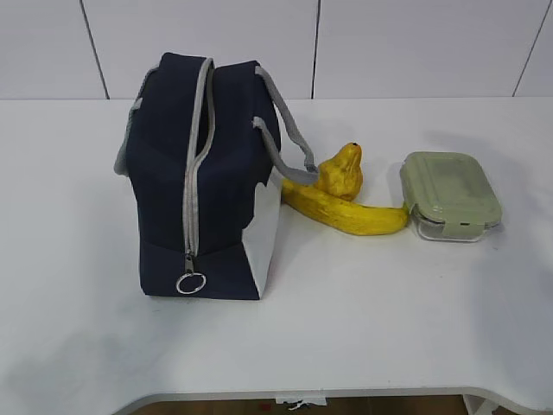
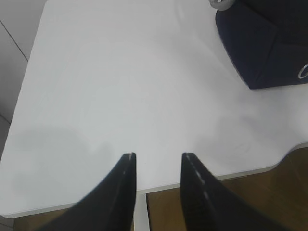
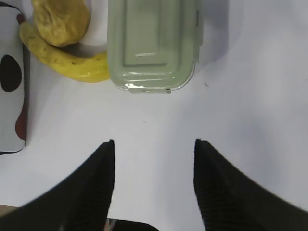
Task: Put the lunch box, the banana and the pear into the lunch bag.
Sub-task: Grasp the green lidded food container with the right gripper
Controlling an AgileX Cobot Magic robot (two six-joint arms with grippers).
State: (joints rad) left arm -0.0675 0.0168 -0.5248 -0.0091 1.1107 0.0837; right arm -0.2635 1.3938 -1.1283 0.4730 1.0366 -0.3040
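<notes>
The bag stands on the left of the table, and its zipper looks undone, the ring pull at the near end. Nothing goes in until it opens wider, and a one-armed pull may drag the soft bag. Just right of it lies the banana, with the pear resting against its far side; lifting either may roll the other. The box sits farthest right, its smooth lid likely to slip. The right gripper hangs empty with jaws apart, near the box. The left gripper, jaws parted and empty, hovers over bare table left of the bag.
</notes>
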